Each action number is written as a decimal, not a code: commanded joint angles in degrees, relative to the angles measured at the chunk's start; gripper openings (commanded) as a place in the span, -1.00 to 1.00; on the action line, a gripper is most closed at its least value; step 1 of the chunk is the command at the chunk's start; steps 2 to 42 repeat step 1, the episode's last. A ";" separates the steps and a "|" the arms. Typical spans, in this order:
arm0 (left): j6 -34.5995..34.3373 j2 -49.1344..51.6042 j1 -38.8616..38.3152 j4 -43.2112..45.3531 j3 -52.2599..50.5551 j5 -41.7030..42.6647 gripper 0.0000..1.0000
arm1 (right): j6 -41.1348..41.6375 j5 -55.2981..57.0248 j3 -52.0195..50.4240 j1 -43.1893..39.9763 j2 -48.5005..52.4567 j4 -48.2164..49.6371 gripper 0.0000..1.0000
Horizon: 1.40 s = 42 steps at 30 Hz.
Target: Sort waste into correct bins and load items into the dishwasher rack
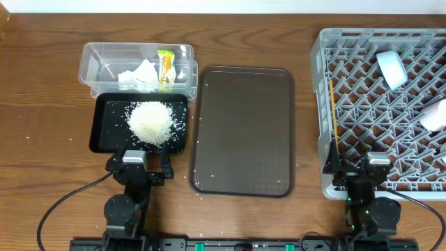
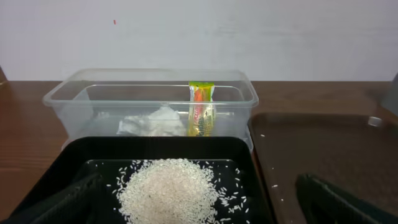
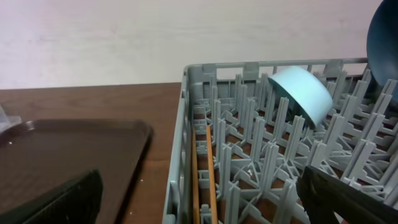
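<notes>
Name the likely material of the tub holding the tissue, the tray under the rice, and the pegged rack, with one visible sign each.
Clear tub: glossy transparent plastic; its contents show through the walls. Black tray: probably smooth plastic, faintly shiny; uncertain. Dishwasher rack: matte grey moulded plastic, judging by its uniform pegged lattice.

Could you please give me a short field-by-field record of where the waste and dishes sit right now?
clear tub: holds crumpled tissue and snack wrapper
black tray: holds rice pile
dishwasher rack: holds light blue bowl, chopsticks, white cup
brown tray: between black tray and dishwasher rack
left end effector: open, by black tray
right end effector: open, by dishwasher rack
</notes>
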 commanded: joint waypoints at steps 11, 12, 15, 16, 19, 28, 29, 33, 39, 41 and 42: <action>-0.07 -0.39 0.35 -2.67 -0.70 -0.72 0.98 | -0.70 0.15 -0.07 0.70 -0.15 -0.22 0.99; -0.07 -0.39 0.35 -2.67 -0.70 -0.72 0.98 | -0.70 0.15 -0.07 0.70 -0.15 -0.22 0.99; -0.07 -0.39 0.35 -2.67 -0.70 -0.72 0.98 | -0.70 0.15 -0.07 0.70 -0.15 -0.22 0.99; -0.07 -0.39 0.35 -2.67 -0.70 -0.72 0.98 | -0.70 0.15 -0.07 0.70 -0.15 -0.22 0.99; -0.07 -0.39 0.35 -2.67 -0.70 -0.72 0.98 | -0.70 0.15 -0.07 0.70 -0.15 -0.22 0.99; -0.07 -0.39 0.35 -2.67 -0.70 -0.72 0.98 | -0.70 0.15 -0.07 0.70 -0.15 -0.22 0.99; -0.07 -0.39 0.35 -2.67 -0.70 -0.72 0.98 | -0.70 0.15 -0.07 0.70 -0.15 -0.22 0.99; -0.07 -0.39 0.35 -2.67 -0.70 -0.72 0.98 | -0.70 0.15 -0.07 0.70 -0.15 -0.22 0.99; -0.07 -0.39 0.35 -2.67 -0.70 -0.72 0.98 | -0.70 0.15 -0.07 0.70 -0.15 -0.22 0.99; -0.07 -0.39 0.35 -2.67 -0.70 -0.72 0.98 | -0.70 0.15 -0.07 0.70 -0.15 -0.22 0.99; -0.07 -0.39 0.35 -2.67 -0.70 -0.72 0.98 | -0.70 0.15 -0.07 0.70 -0.15 -0.22 0.99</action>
